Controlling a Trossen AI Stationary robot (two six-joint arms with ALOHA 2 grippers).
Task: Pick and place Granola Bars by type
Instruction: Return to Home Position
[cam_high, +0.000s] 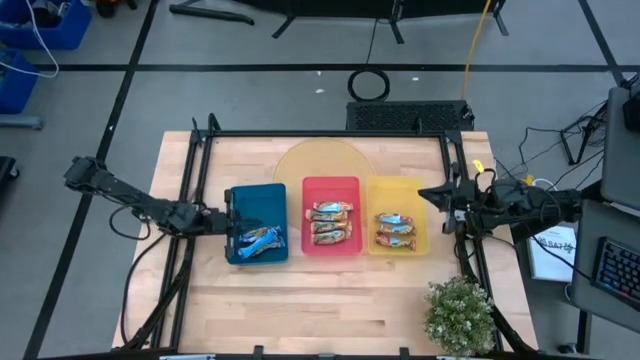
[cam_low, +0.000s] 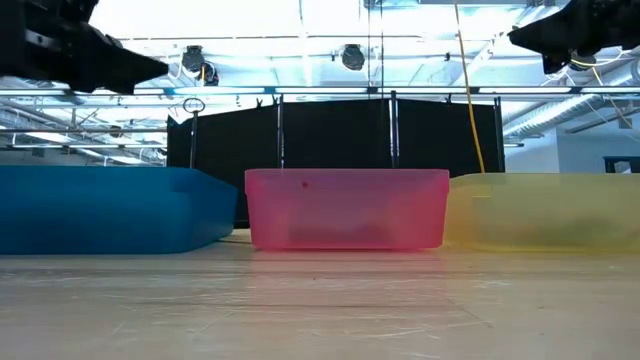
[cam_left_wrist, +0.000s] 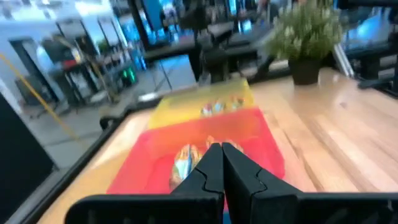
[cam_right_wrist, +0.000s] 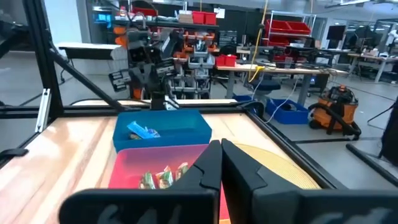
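Three trays stand in a row: blue (cam_high: 256, 205), red (cam_high: 331, 190) and yellow (cam_high: 396, 190). Bright blue bars (cam_high: 260, 240) lie in the blue tray's near end. Several pale tan-and-blue bars (cam_high: 331, 222) lie in the red tray, and several orange-toned bars (cam_high: 395, 230) in the yellow tray. My left gripper (cam_high: 231, 216) hangs shut over the blue tray's left rim, raised above the table as the low view shows (cam_low: 150, 68). My right gripper (cam_high: 428, 195) is shut and raised (cam_low: 515, 38) at the yellow tray's right rim. Each wrist view shows its fingers closed together (cam_left_wrist: 221, 165) (cam_right_wrist: 219, 163).
A potted plant (cam_high: 460, 312) stands at the table's near right corner. A round pale yellow disc (cam_high: 320, 160) lies behind the trays. Black frame rails (cam_high: 200, 200) (cam_high: 455, 200) run along the left and right sides. Bare wood (cam_high: 320, 300) lies toward the near edge.
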